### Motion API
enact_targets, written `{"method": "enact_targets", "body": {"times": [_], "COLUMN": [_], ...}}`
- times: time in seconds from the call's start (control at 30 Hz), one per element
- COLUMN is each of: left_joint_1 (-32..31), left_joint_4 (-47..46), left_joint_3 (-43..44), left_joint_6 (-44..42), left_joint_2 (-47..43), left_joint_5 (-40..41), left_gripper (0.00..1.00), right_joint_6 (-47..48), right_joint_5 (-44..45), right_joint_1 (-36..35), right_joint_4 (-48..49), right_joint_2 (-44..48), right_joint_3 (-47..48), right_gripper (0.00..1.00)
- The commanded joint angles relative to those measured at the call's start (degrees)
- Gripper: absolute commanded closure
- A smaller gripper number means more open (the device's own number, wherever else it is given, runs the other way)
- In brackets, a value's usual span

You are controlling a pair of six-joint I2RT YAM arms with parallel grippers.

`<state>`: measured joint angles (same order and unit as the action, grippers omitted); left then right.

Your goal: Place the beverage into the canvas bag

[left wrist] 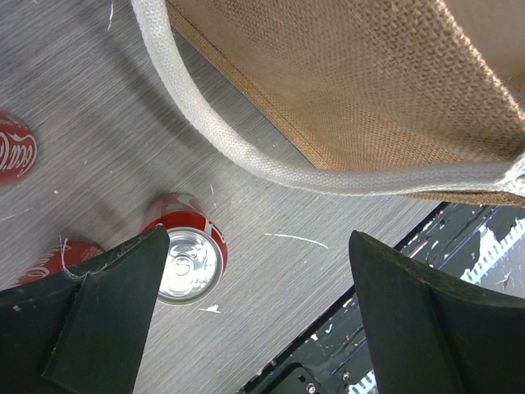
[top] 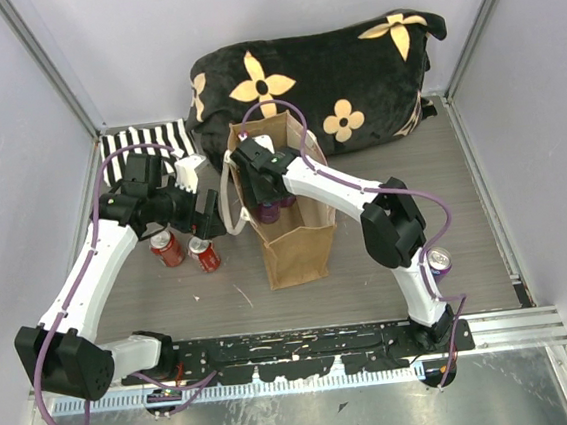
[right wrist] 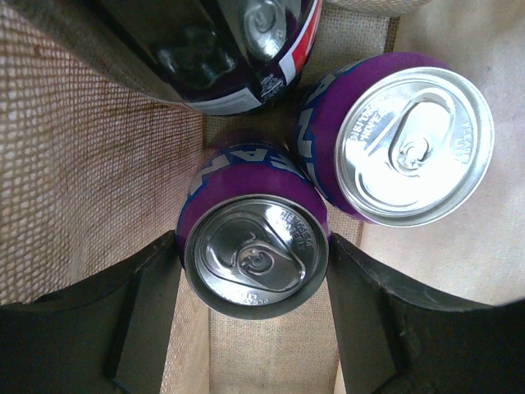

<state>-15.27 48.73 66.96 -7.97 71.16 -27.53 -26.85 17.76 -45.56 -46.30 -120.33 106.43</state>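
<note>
Checking in from the remote desk. The right gripper [right wrist: 251, 246] is down inside the canvas bag [top: 297, 251], and the purple can [right wrist: 256, 267] stands upright right between its fingers [right wrist: 139, 328]. Both jaws sit snug against the can's sides; whether they're actually squeezing it or just resting alongside, I can't tell from the wrist cam. A second purple can [right wrist: 414, 144] stands just past the finger on the right of that view, touching the first or near enough. Ahead of the fingertips is a dark bottle [right wrist: 246, 49] with a red and white band; the bag's burlap wall runs along the outside of the other finger.

The left gripper [left wrist: 258, 320] is spread wide with nothing in it; it hangs over the table [left wrist: 98, 107] just outside the bag. The bag's cream handle [left wrist: 246, 160] loops across in front of its fingertips, with the tan bag wall beyond that. A red cola can [left wrist: 190, 263] stands upright right by the finger on the left of its wrist view, partly hidden by it; another red can [left wrist: 57, 256] peeks out behind that same finger, and a third [left wrist: 12, 156] sits further out on that side.

Overhead cam shows one more purple can [top: 438, 260] on the table well to the right of the right gripper, beside that arm's lower link.
</note>
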Motion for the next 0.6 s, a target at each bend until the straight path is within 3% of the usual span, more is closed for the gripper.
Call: {"method": "enact_targets", "body": {"times": [0.0, 0.23, 0.57], "left_joint_1": [0.19, 0.20, 0.17], "left_joint_4": [-1.19, -1.19, -1.18], "left_joint_3": [-0.33, 0.49, 1.39], "left_joint_6": [-0.91, -0.82, -1.00], "left_joint_2": [0.71, 1.15, 3.57], "left_joint_5": [-1.19, -1.80, -1.80], "left_gripper": [0.02, 0.02, 0.02], "right_joint_6": [0.88, 1.40, 2.82], "right_joint_5": [2.60, 2.72, 3.02], "right_joint_1": [0.03, 0.03, -0.19], "right_joint_4": [4.52, 8.57, 15.15], "right_joint_2": [2.84, 5.37, 9.92], "right_joint_3": [-2.43, -5.28, -8.52], "right_gripper": [0.24, 0.14, 0.10]}}
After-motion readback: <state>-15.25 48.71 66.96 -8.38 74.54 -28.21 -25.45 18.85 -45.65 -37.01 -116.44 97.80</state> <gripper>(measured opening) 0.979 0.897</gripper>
